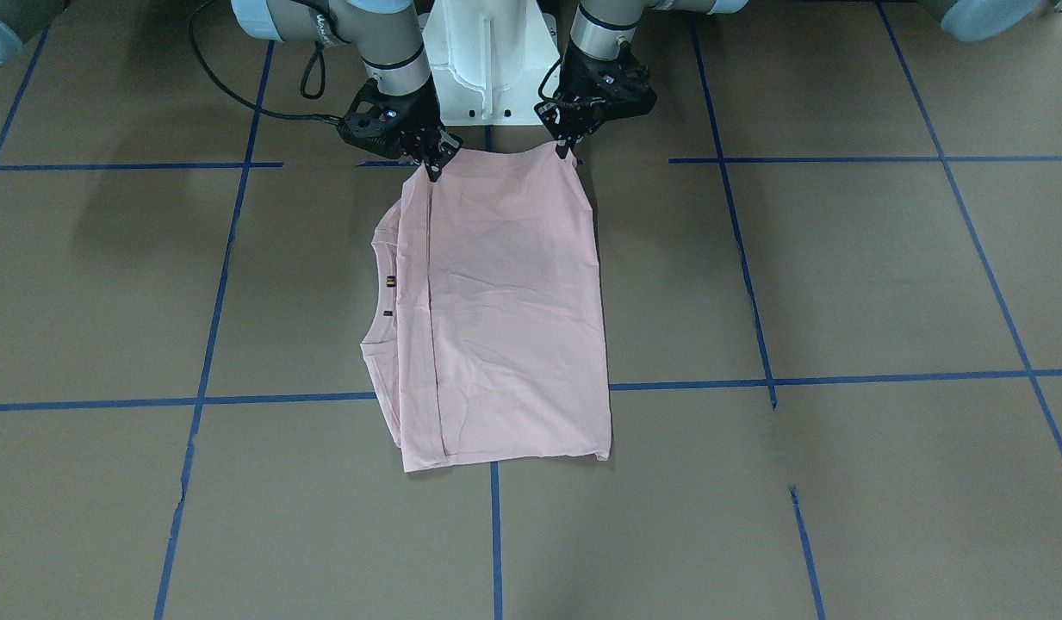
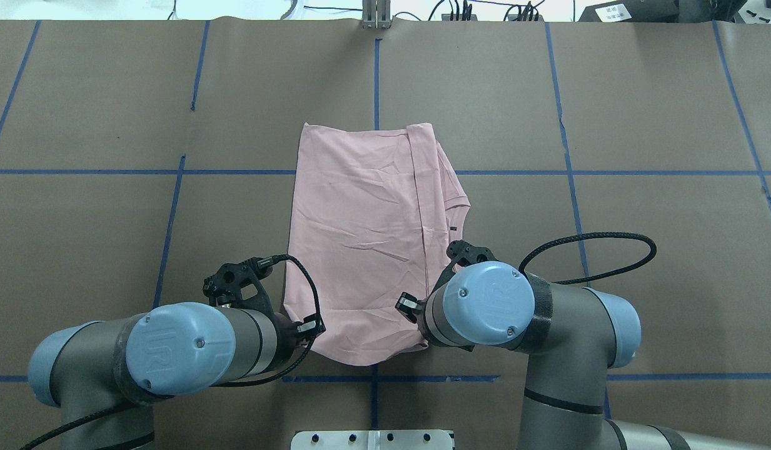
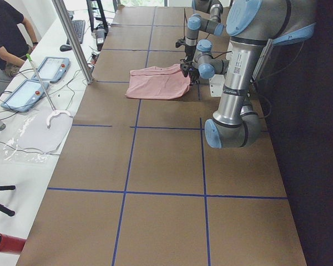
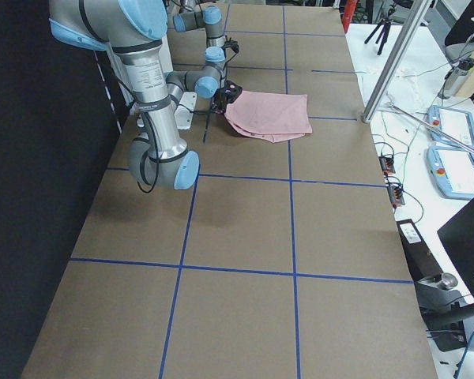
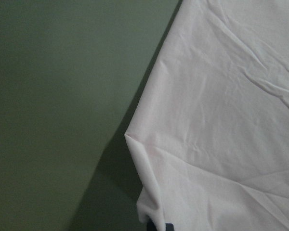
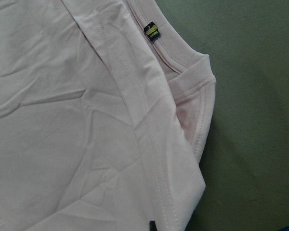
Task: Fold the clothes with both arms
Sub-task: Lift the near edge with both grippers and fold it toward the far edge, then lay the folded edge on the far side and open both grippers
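Blue-taped brown table [image 1: 841,258], operator [image 3: 4,33]

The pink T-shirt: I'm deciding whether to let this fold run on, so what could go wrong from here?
1. The left gripper and right gripper each pinch only a corner tip of the T-shirt; a corner might slip out when lifted.
2. On the right gripper's side the layers are offset, the neckline peeking out; it may hold only some layers, so the fold could open.

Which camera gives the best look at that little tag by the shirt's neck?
The right wrist view: the tag is close up, black with a yellow stripe, at the shirt neckband. Front-facing and overhead views show only a dark speck; side views are too far; the left wrist view misses it.
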Robot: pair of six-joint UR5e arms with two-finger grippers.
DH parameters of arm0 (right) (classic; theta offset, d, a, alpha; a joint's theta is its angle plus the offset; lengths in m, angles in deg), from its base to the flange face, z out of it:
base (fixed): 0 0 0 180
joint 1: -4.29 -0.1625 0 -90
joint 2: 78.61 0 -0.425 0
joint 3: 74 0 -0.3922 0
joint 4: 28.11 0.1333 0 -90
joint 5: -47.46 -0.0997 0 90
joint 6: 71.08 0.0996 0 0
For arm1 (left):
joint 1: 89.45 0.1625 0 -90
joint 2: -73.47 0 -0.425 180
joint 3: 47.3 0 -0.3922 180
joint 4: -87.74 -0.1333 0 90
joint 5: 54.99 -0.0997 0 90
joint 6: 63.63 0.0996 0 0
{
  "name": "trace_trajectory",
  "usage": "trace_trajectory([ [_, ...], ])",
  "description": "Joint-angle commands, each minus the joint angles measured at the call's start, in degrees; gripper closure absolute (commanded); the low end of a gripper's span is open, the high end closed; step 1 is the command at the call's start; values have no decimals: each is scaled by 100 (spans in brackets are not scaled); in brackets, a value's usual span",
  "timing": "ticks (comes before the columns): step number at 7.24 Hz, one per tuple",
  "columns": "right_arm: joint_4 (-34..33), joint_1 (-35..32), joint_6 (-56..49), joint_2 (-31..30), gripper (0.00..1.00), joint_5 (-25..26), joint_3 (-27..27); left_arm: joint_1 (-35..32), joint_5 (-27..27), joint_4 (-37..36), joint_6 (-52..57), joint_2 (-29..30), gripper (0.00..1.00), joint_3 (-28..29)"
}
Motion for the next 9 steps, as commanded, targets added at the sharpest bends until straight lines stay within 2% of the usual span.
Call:
trace_trajectory([
  [1,7,-153,-414,6,100,171,-42,-3,-45,54,42,49,100,65],
  [4,85,-698,-555,68,100,119,-59,-660,-64,177,-54,84,100,66],
  [5,512,-734,-521,68,100,119,-146,-810,-64,465,-72,93,100,257],
  [7,1330,-900,-556,155,100,136,-768,-899,-72,1159,-570,154,100,758],
  [9,1668,-1243,-539,496,100,119,-1445,-1074,-72,1215,-608,172,100,839],
])
